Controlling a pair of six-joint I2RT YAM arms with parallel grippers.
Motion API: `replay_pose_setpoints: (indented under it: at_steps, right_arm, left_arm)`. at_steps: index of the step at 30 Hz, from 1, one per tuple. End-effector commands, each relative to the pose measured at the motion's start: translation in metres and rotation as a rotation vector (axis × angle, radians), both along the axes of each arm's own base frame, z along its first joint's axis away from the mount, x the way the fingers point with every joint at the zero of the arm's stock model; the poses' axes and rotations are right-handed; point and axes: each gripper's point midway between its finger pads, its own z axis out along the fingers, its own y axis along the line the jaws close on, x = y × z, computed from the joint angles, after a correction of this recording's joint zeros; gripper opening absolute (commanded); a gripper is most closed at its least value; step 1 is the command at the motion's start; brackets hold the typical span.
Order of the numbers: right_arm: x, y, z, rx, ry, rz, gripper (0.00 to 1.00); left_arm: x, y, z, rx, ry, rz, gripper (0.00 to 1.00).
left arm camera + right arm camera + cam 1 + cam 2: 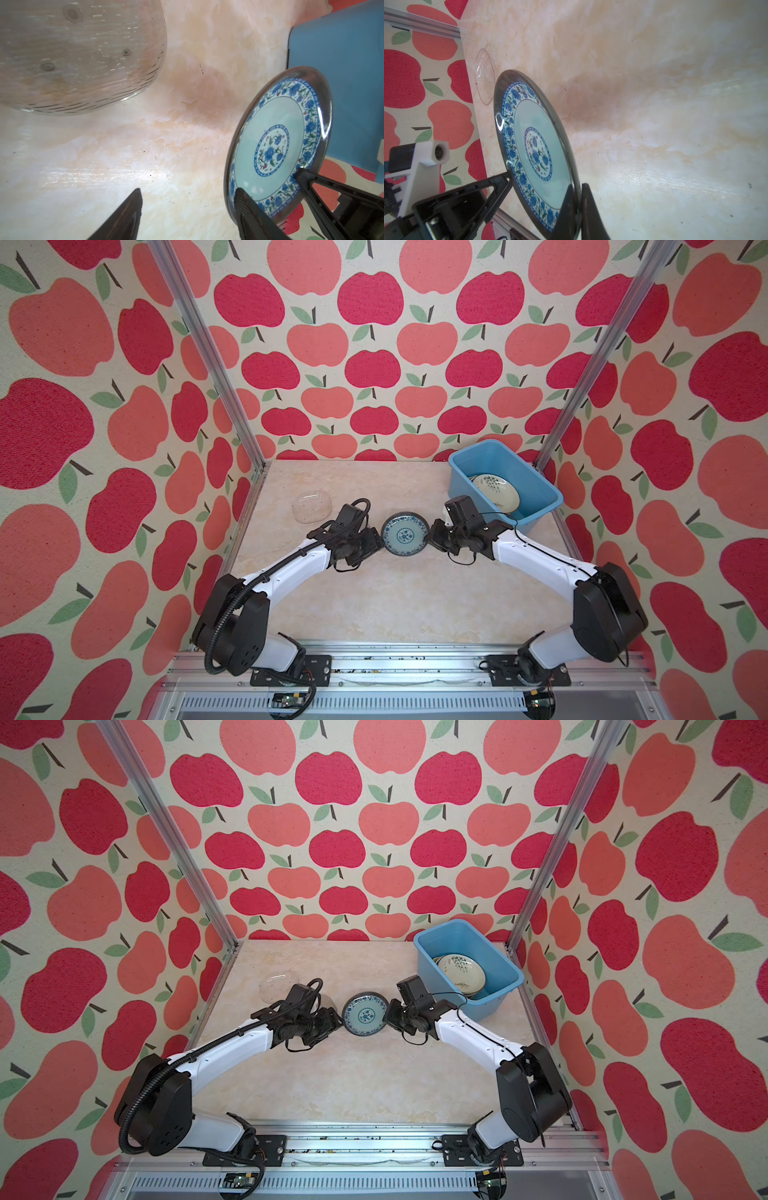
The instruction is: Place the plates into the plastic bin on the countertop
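A small blue-patterned plate (405,535) (365,1016) hangs face up above the middle of the countertop (395,601) between my two grippers. My right gripper (434,533) (577,185) is shut on its right rim, one finger over the plate (537,149) and one under it. My left gripper (376,545) (188,190) is open at the left rim. One of its fingers lies against the plate (276,143), and the other stands well clear. The light blue plastic bin (536,485) (469,936) stands at the back right. It holds a cream plate with a plant drawing (496,487) on top of others.
A clear glass plate (311,506) (79,56) lies on the countertop at the back left, just behind my left wrist. Aluminium rails edge the countertop, and apple-patterned walls close it in on three sides. The bin's near corner is close behind my right wrist.
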Motion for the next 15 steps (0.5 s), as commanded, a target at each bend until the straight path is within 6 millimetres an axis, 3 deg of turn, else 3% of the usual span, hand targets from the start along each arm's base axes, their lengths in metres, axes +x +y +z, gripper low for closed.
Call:
replay_pose_setpoints:
  at_steps: [1,8,15]
  right_arm:
    - [-0.012,0.011,0.024,0.077,-0.002,0.074,0.01]
    - [-0.016,0.02,0.041,0.155,-0.019,0.105,0.01]
    - [-0.016,0.032,0.047,0.218,-0.004,0.128,0.02]
  left_arm:
    - [0.005,-0.009,0.02,-0.072,-0.086,-0.036,0.69]
    - [0.006,-0.015,0.031,-0.143,-0.123,-0.03,0.52]
    - [0.008,-0.022,0.044,-0.202,-0.151,-0.033,0.25]
